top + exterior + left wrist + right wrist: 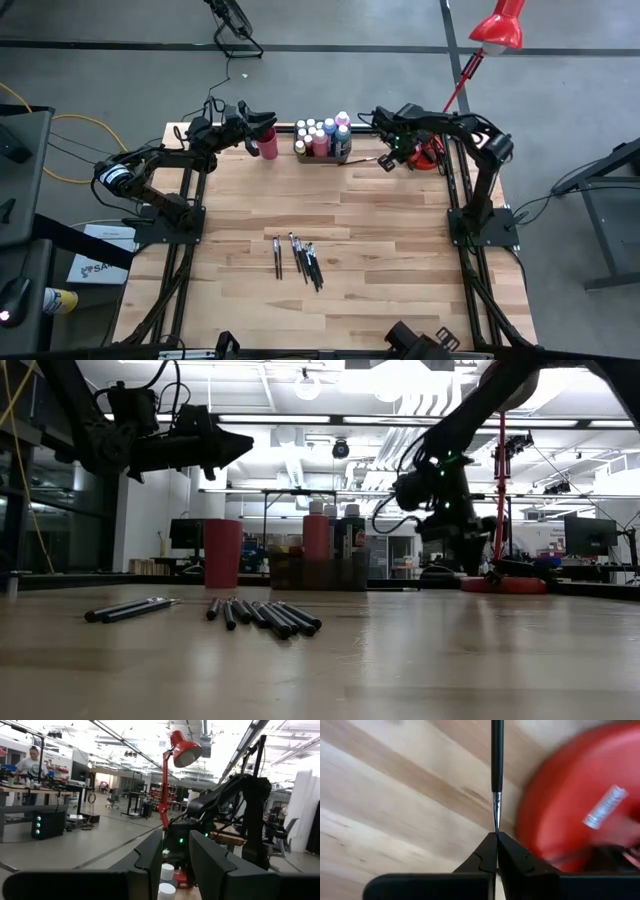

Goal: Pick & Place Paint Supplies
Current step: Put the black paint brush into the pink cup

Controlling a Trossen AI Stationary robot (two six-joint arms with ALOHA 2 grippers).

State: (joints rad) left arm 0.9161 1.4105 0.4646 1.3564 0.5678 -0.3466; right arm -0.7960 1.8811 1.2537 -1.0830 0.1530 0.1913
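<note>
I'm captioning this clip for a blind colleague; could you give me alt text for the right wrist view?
The right gripper is shut on the bristle end of a thin dark-handled paintbrush, whose handle runs straight up the picture and out of its top edge over the pale wooden table. A blurred red lamp base sits just beside the brush.

Place: robotics lab in an open industrial hall.
Ceiling: exposed ducts and long strip lights (pixel 300 418).
Floor: bare grey concrete (pixel 560 90) with cables.
Furniture: workbenches (pixel 30 795), office chairs, monitors (pixel 590 537).
Bench: wooden table (pixel 400 260), two fixed arms, a red lamp (pixel 182 750).
People: one person (pixel 31 762) at a far bench.
</note>
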